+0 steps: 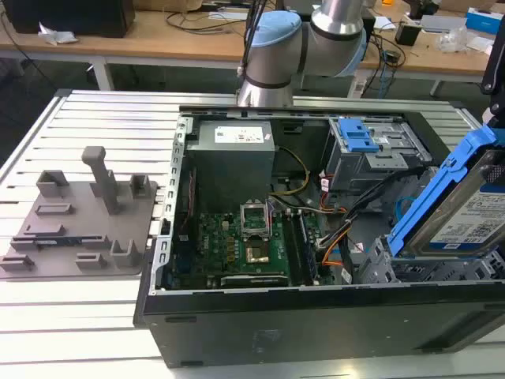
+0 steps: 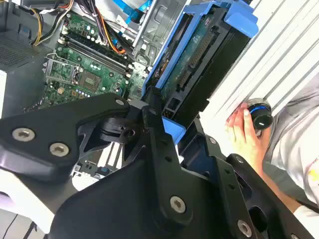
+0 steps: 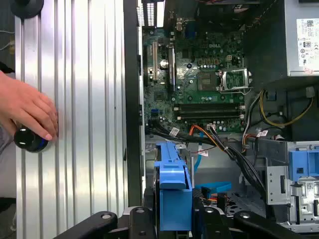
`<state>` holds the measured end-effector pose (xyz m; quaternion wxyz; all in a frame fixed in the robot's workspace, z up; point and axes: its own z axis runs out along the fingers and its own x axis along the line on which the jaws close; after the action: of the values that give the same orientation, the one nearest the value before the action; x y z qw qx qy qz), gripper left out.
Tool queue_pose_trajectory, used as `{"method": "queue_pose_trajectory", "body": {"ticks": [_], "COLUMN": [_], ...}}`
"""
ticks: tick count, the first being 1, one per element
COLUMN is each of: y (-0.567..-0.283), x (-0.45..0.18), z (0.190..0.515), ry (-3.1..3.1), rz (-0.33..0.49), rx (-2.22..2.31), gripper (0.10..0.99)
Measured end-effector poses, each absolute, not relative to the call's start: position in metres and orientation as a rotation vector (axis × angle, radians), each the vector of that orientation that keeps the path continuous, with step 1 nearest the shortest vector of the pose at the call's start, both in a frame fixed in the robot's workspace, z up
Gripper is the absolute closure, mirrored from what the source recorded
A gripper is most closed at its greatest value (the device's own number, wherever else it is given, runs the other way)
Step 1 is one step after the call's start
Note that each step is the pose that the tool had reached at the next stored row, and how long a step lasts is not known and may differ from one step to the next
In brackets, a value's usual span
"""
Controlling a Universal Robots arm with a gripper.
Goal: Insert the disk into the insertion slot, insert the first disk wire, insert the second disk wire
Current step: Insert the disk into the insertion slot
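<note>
Jaws clamp one disk [image 1: 464, 215] over one open computer case [image 1: 316, 324].

The silver hard drive in its bright blue plastic caddy [image 1: 465, 215] runs off the exterior view's right edge; in the second wrist view the black metal gripper [image 2: 169, 122] covers its lower end; a person's hand [image 3: 27, 107] partly hides a black round knob [image 3: 29, 141]

The disk [image 1: 472, 215] sits tilted above the case [image 1: 316, 324].
</note>
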<state>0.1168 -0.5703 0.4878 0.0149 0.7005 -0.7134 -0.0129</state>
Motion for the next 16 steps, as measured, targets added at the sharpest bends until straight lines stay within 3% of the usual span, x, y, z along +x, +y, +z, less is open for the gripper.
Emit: {"method": "queue_pose_trajectory", "body": {"ticks": [16], "y": [-0.5704], "x": [0.1168], "z": [0.4878], "ry": [-2.225], "rz": [-0.048], "rx": [2.185], "gripper": [0.722]}}
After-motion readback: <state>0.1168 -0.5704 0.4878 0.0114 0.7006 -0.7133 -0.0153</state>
